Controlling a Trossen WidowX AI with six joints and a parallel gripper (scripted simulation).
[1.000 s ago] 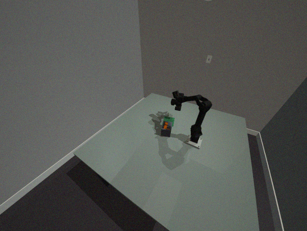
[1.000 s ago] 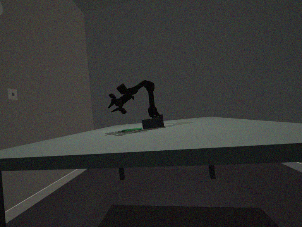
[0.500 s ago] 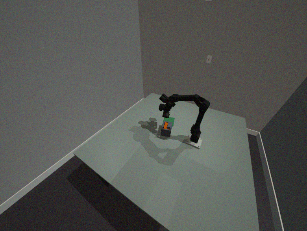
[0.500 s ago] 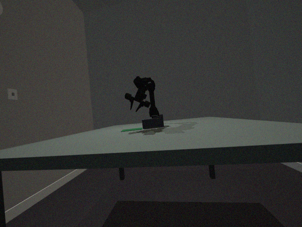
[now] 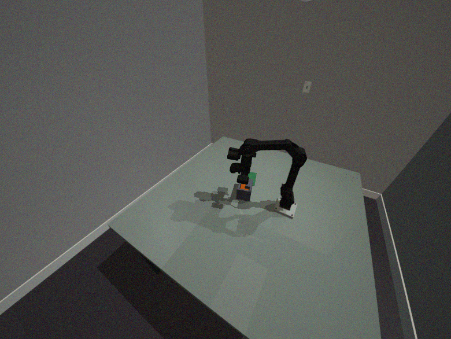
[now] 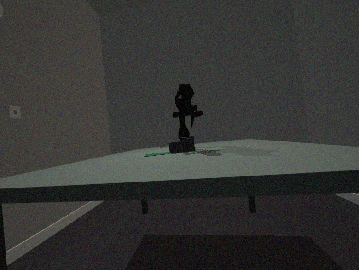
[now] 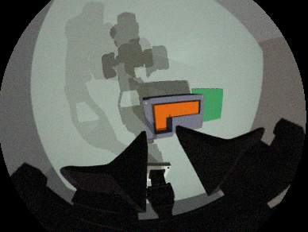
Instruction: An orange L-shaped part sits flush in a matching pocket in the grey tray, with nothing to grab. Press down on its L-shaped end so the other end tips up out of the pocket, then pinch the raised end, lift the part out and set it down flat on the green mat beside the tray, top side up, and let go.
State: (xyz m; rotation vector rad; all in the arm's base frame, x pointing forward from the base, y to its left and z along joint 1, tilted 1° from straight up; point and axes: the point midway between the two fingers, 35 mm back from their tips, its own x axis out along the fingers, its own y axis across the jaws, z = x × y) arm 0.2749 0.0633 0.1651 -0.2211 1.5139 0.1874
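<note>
The orange L-shaped part [image 7: 169, 112] [image 5: 243, 187] lies flush in the pocket of the grey tray [image 7: 146, 103] [image 5: 243, 195] [image 6: 182, 147]. In the wrist view its long bar runs to the right and its short leg points toward me. The green mat [image 7: 211, 103] [image 5: 252, 177] [image 6: 156, 154] lies flat right beside the tray. My gripper [image 7: 161, 131] [image 5: 242, 179] points down and hovers a little above the tray's near edge. Its fingers stand partly apart with nothing between them. In the exterior view the arm is only a dark silhouette above the tray.
The arm's base plate [image 5: 287, 209] is bolted to the table to the right of the tray. The arm arches over from it. The table [image 5: 291, 262] ends at a wall on the left and at an open edge in front.
</note>
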